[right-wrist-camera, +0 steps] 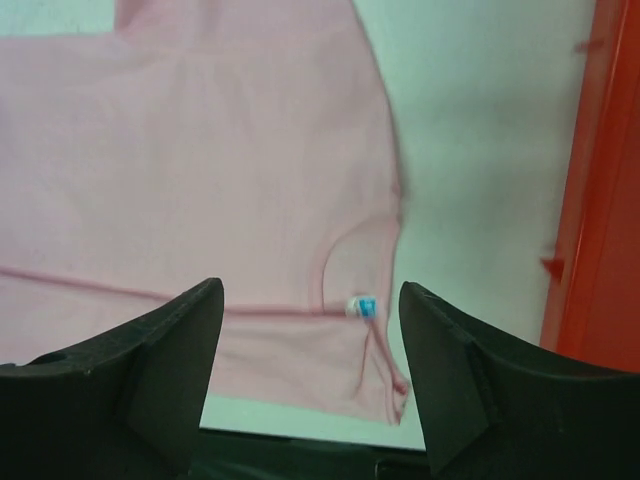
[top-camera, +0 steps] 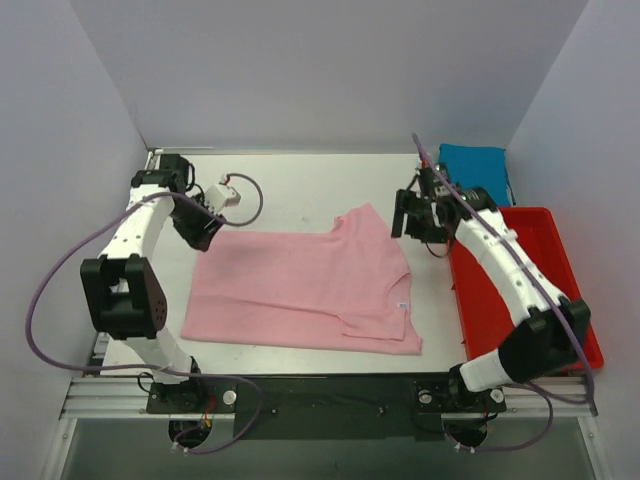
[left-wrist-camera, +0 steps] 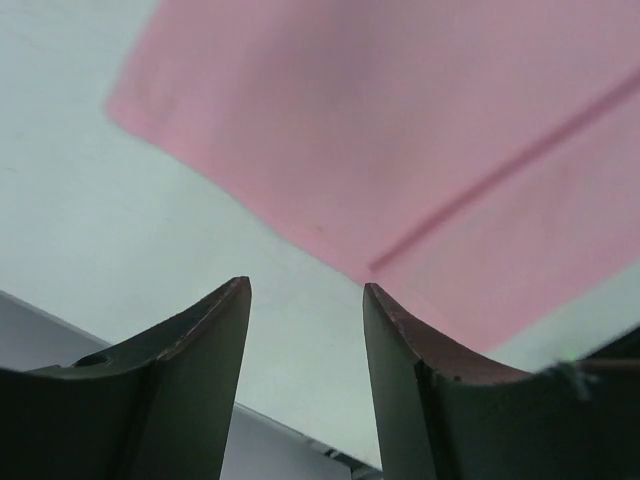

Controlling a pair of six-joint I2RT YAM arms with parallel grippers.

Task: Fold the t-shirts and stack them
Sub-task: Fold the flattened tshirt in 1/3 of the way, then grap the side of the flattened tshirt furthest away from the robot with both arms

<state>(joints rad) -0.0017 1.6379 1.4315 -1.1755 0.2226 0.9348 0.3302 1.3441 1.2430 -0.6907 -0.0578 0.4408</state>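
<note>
Black fingers of the left gripper (top-camera: 205, 235) hang over the pale table (top-camera: 300, 190) at ten o'clock of a light pink cotton t-shirt (top-camera: 300, 290). Its wrist view shows the left gripper (left-wrist-camera: 305, 290) with a fairly wide gap between the tips and nothing between them, the pink hem corner just ahead

The pink shirt lies at the table's centre, hem toward nine o'clock and neck toward three o'clock, one short sleeve jutting toward twelve. Its near side is already folded over lengthwise, the fold's edge running from the hem to the neck label

At two o'clock of the shirt the right gripper (top-camera: 410, 215) hangs just past the upper sleeve. Seen from its own wrist camera, the right gripper (right-wrist-camera: 310, 290) is spread wide and empty above the neckline

A small white-and-blue label (right-wrist-camera: 362, 307) sits at the neck seam; it is too small and blurred to read. No other brand or writing shows on either shirt

At one o'clock of the table a teal blue t-shirt (top-camera: 475, 162) lies as a compact block against the back wall, well apart from the pink one. It may already be folded, though its layers cannot be told from here

A red plastic tray (top-camera: 580, 270) fills the three o'clock side beneath the right arm, with no shirt in the part that shows

Judged from this, the task is at an early stage: the pink shirt is only partly folded, and the stacking of the two shirts remains to be done
</note>
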